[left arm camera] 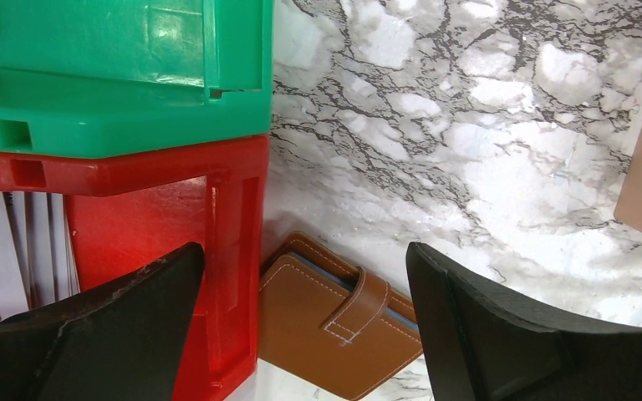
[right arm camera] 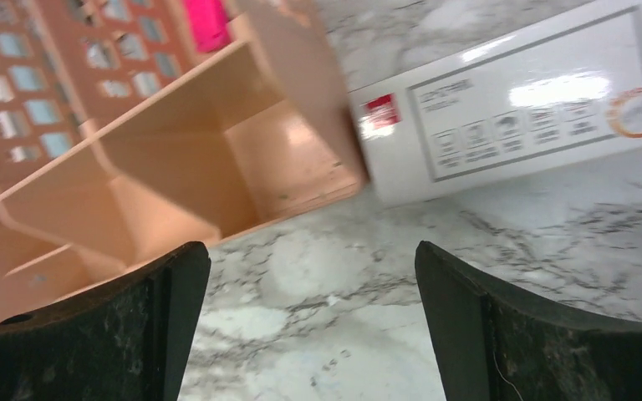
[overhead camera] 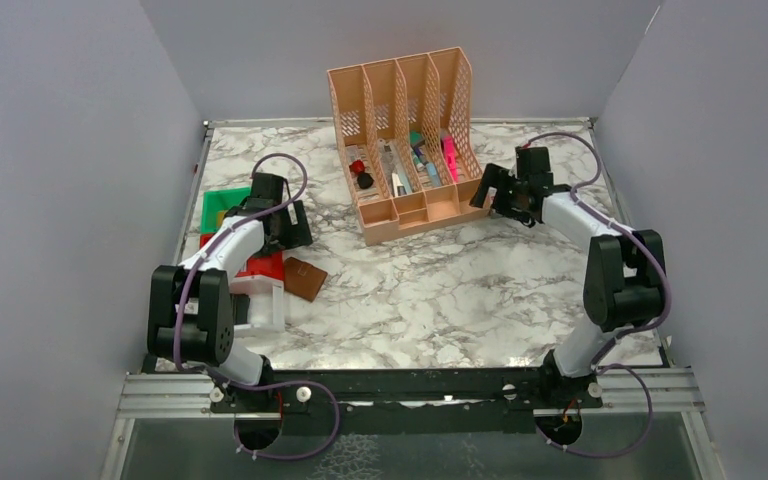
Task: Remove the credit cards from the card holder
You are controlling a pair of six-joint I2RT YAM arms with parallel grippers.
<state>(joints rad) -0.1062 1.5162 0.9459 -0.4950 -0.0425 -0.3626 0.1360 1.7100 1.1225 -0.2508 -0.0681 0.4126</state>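
From the top camera: the marble-patterned table (overhead camera: 440, 290) has a peach plastic desk organizer with slotted compartments (overhead camera: 405, 130) near the back. The flat brown leather-like card holder (overhead camera: 305, 278) lies on the left part of the table, just beside a red plastic tray (overhead camera: 265, 265). A green plastic tray (overhead camera: 222, 208) sits behind that one. The left gripper (overhead camera: 285, 225) hangs over the trays, close to the card holder but not on it. The right gripper (overhead camera: 495, 190) is way over by the organizer's right end, well apart from the card holder.

Left wrist cam: the black fingers (left arm camera: 109, 334) are spread wide with nothing clamped between them. The card holder (left arm camera: 326, 326) lies flat on the marble in the gap below them, folded shut with its strap across the front. Its left edge is right against the red tray (left arm camera: 167, 225), and the green tray (left arm camera: 117, 75) is behind the red one. A thin bluish edge (left arm camera: 401, 317) peeks out between the covers, and I can't tell if that's the credit cards.

Right wrist cam (pretty blurry): its fingers (right arm camera: 92, 334) are also wide apart and empty, above bare marble. Ahead is the organizer (right arm camera: 175, 159), plus a white box with a red label (right arm camera: 518, 100) right beside it.
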